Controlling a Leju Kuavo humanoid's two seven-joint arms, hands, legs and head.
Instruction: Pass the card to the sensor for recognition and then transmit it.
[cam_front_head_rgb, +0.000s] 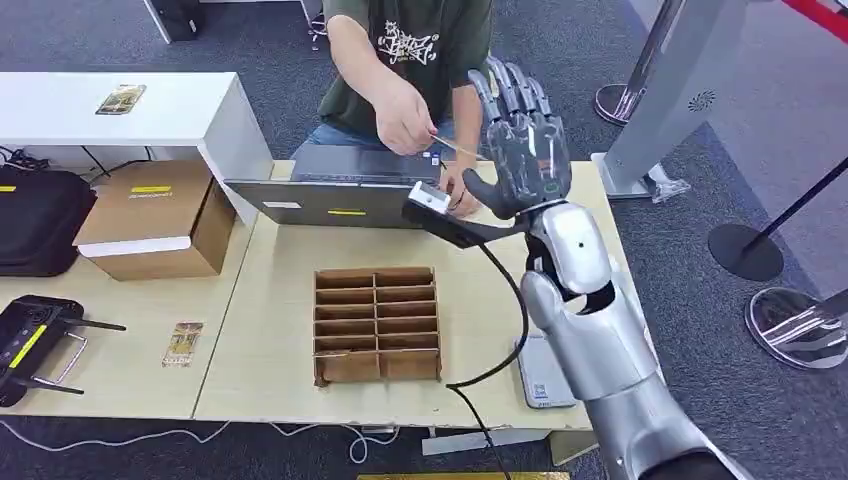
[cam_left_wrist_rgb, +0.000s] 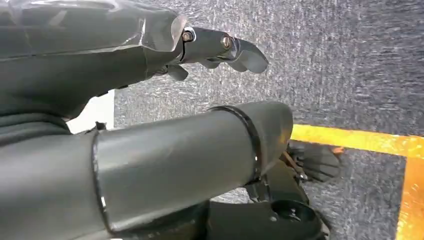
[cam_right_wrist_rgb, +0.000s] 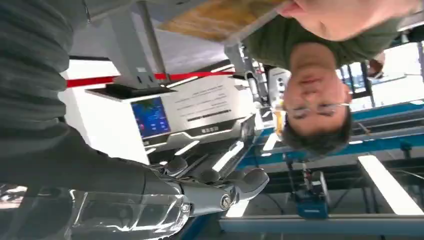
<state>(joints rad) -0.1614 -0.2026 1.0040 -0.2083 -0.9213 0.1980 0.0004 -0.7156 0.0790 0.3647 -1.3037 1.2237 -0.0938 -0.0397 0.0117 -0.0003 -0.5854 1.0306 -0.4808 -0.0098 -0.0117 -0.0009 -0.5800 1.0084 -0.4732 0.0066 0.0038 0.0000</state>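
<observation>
At the far left of the head view a black bag (cam_front_head_rgb: 40, 218) lies on the wooden table beside a closed cardboard box (cam_front_head_rgb: 155, 218), and above them a white table (cam_front_head_rgb: 190, 110) carries a small printed card (cam_front_head_rgb: 121, 99). On the near left corner of the wooden table (cam_front_head_rgb: 270, 340) sits a black controller with a yellow stripe (cam_front_head_rgb: 30, 340), and just right of it another card (cam_front_head_rgb: 183, 343) lies flat on the wood. At the middle of the table stands a brown cardboard divider tray (cam_front_head_rgb: 377, 324), its compartments showing nothing inside. Behind it a grey laptop (cam_front_head_rgb: 345, 188) lies at the far edge, where a person in a dark green shirt (cam_front_head_rgb: 420, 45) sits; the person's hand (cam_front_head_rgb: 405, 118) pinches a thin card (cam_front_head_rgb: 455, 147) seen edge-on, held between that hand and the robot's raised palm. The right hand (cam_front_head_rgb: 520, 140) stands upright above the far edge, fingers spread and holding nothing, the card just beside it but not in its grasp. A black cable (cam_front_head_rgb: 505, 290) runs down from its wrist across the table. The left hand (cam_left_wrist_rgb: 150, 100) hangs over grey carpet (cam_left_wrist_rgb: 340, 60) near a yellow floor line (cam_left_wrist_rgb: 360, 140), its fingers extended and apart, nothing in them.
</observation>
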